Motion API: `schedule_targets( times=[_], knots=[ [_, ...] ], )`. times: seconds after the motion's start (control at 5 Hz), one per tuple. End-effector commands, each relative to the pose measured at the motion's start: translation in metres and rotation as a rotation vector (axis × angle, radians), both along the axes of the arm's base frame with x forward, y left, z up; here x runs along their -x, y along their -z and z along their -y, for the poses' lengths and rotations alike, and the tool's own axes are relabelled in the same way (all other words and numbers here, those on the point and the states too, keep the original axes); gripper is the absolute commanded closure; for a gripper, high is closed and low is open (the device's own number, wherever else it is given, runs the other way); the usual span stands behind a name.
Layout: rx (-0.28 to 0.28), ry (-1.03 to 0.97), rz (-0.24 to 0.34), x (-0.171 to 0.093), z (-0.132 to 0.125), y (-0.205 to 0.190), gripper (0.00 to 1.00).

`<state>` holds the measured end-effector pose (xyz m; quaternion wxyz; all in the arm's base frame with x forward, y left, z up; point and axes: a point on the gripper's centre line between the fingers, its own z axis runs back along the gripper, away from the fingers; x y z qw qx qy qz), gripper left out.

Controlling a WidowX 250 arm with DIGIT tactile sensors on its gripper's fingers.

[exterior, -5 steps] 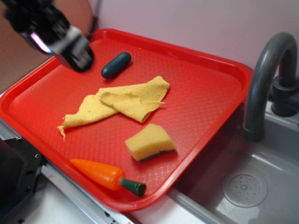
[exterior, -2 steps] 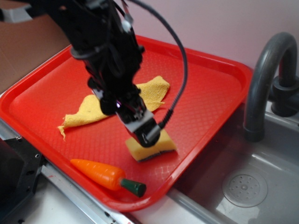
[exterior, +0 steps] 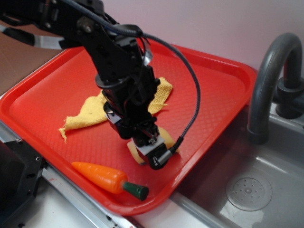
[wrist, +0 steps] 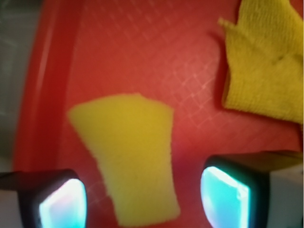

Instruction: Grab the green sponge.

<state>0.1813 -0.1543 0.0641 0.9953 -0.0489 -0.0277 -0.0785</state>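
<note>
1. Where the tray [exterior: 28, 102] reaches farthest left in the exterior view, its red waffled floor lies bare, and a brown surface [exterior: 19, 61] shows beyond its far rim.
2. A yellow cloth [exterior: 83, 116] lies crumpled on the tray floor, one frayed corner pointing toward the near rim; its far end [wrist: 266, 71] shows at the upper right of the wrist view.
3. A carrot [exterior: 102, 177] with a dark green stem lies along the near rim, just beside the sponge but apart from it.
4. The black arm [exterior: 118, 80] reaches in from the upper left, a cable looping off its right side, and covers the middle of the cloth.
5. The gripper [exterior: 152, 151] hangs low over the sponge [exterior: 135, 152], of which only yellow edges peek out on either side in the exterior view.
6. In the wrist view the gripper [wrist: 142, 199] is spread wide, and the sponge [wrist: 130, 156] sits between the fingers [wrist: 225, 197], closer to the left one, with red tray visible on both sides of it; neither finger touches it.
7. The sponge rests on the tray floor near the near-right rim, yellow face up.
8. To the right of the tray, a grey faucet [exterior: 270, 80] arches over a grey sink [exterior: 256, 190] with a round drain.
</note>
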Motion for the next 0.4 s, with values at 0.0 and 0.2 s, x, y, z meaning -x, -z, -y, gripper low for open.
schedule_targets(
  times=[0.0, 0.2],
  knots=[
    [0.033, 0.040, -0.026, 0.0018, 0.0065, 0.0190, 0.00],
    [0.026, 0.066, -0.037, 0.0033, 0.0087, 0.0257, 0.30]
  ],
)
